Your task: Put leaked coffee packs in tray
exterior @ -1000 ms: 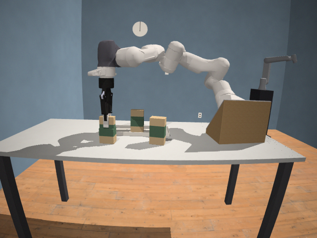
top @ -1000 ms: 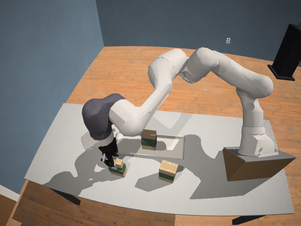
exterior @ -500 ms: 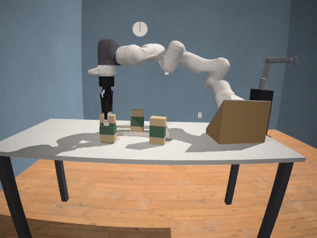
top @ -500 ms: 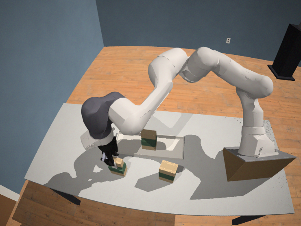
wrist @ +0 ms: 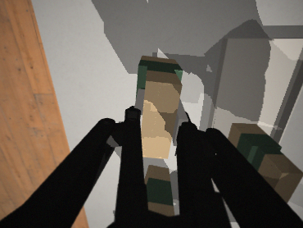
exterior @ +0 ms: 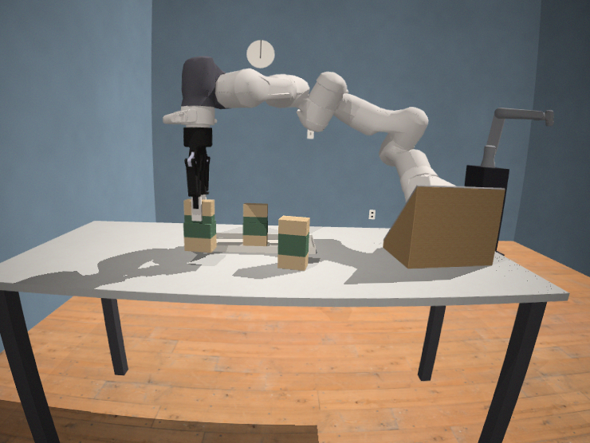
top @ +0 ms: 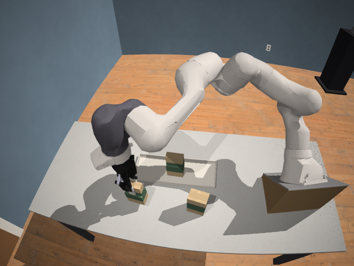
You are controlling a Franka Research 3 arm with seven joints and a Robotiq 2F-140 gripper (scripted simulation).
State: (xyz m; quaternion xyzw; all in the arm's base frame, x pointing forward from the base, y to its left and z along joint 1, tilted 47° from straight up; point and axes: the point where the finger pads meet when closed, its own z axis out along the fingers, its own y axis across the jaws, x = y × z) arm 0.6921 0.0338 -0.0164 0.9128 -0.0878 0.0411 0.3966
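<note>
My fingers point straight down at the lower left of the top view and pinch the pack point(exterior: 199, 231) that hangs there just above the desk point(top: 71, 160), one finger on each of its two big flat sides, high up on the tan top band. From the wrist the pack's narrow top runs up the middle of the frame, long axis away from me, with a black finger point(wrist: 131, 164) close against its left side and the other against its right; they stand narrowed on it, not spread and not pressed together. The side view shows its base clear of the desk, upright, lifted a little. The tray point(top: 213, 171) lies just beyond, up and to the right of this pack in the top view, its long side running across the frame, and a second pack point(top: 174, 164) stands inside it near the middle. A third pack point(top: 197, 201) stands on the desk to the right, in front of the tray. I judge this the lift that starts the carry to the tray, after the squeeze; the carry is short, up and right over the near rim, landing left of the second pack.
</note>
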